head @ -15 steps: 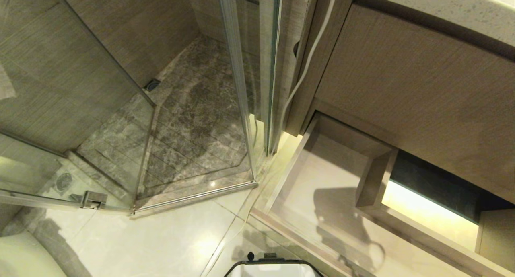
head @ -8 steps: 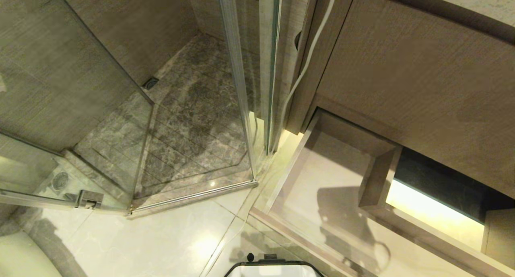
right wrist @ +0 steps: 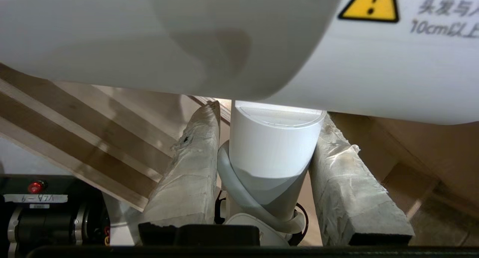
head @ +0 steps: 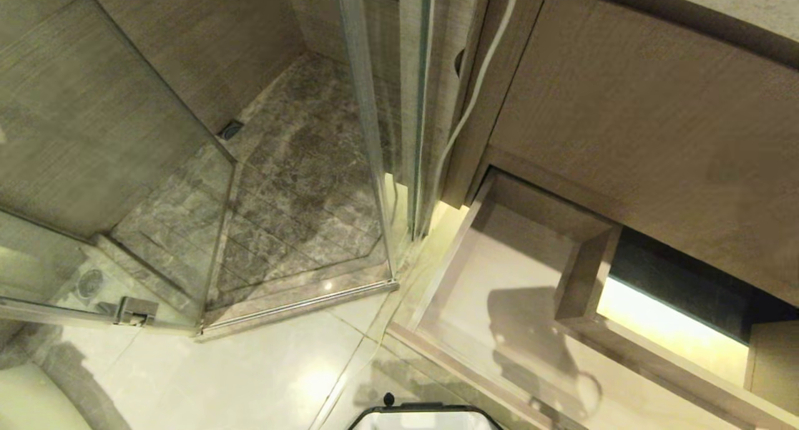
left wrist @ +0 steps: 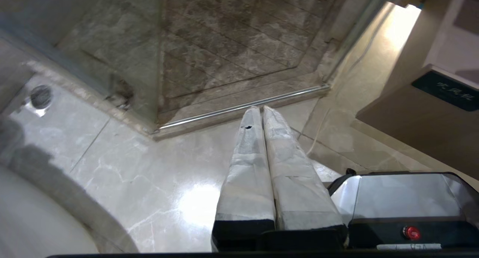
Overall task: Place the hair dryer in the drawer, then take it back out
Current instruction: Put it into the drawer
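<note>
Right gripper [right wrist: 267, 138] fingers [right wrist: 187, 175] around hair dryer [right wrist: 275, 145]

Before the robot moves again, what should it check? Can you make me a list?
1. Right gripper holds the hair dryer by its handle, a finger on each side: ok.
2. Drawer pulled open: ok.
3. Drawer floor bare, only a shadow on it: ok.
4. White cord hangs beside the cabinet; free of snags: cannot tell.
5. Left gripper shut, empty, over the floor: ok.
</note>
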Motion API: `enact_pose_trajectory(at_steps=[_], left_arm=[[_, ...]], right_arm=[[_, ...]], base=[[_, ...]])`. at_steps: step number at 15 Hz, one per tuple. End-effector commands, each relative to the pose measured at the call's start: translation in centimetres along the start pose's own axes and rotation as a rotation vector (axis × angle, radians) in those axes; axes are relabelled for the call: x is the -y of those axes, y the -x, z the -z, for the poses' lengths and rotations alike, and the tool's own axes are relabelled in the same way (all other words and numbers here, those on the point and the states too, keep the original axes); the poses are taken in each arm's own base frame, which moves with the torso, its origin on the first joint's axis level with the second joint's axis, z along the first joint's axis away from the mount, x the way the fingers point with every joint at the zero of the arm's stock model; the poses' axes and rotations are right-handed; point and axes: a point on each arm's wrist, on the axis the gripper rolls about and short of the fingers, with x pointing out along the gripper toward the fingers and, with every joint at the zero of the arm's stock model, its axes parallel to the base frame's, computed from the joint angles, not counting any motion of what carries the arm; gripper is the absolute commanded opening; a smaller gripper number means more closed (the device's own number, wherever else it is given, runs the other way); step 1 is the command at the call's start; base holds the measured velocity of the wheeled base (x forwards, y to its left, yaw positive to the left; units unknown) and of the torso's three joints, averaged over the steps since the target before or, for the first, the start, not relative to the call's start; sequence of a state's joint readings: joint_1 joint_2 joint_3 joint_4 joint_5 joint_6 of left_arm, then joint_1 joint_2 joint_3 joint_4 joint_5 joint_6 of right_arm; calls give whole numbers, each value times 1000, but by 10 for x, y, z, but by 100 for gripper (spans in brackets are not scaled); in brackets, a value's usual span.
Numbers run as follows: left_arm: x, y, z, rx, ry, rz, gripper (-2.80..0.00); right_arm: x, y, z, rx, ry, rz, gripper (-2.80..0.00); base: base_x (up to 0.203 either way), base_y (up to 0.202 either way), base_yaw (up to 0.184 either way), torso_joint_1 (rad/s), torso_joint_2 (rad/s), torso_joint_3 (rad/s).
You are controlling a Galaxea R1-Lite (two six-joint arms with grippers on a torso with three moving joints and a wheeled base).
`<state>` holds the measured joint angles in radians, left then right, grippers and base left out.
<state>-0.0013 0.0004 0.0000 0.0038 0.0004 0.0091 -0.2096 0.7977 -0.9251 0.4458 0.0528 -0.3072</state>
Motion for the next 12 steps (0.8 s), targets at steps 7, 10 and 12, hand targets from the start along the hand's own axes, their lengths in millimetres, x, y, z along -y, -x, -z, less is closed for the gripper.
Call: enact_pose_trajectory(at_steps=[7, 10, 12], left_arm=[[0, 0, 0, 1, 0, -1, -280], [0, 0, 0, 1, 0, -1, -280], [0, 0, 0, 1, 0, -1, -280]], right_arm=[[0, 0, 1, -5, 4, -2, -280], [0, 0, 1, -8, 4, -3, -280], [0, 0, 1, -8, 4, -3, -280]], base=[[1, 9, -164, 0, 5, 2], [-1, 8, -173, 3, 6, 3], [-1, 7, -171, 6, 2, 1]])
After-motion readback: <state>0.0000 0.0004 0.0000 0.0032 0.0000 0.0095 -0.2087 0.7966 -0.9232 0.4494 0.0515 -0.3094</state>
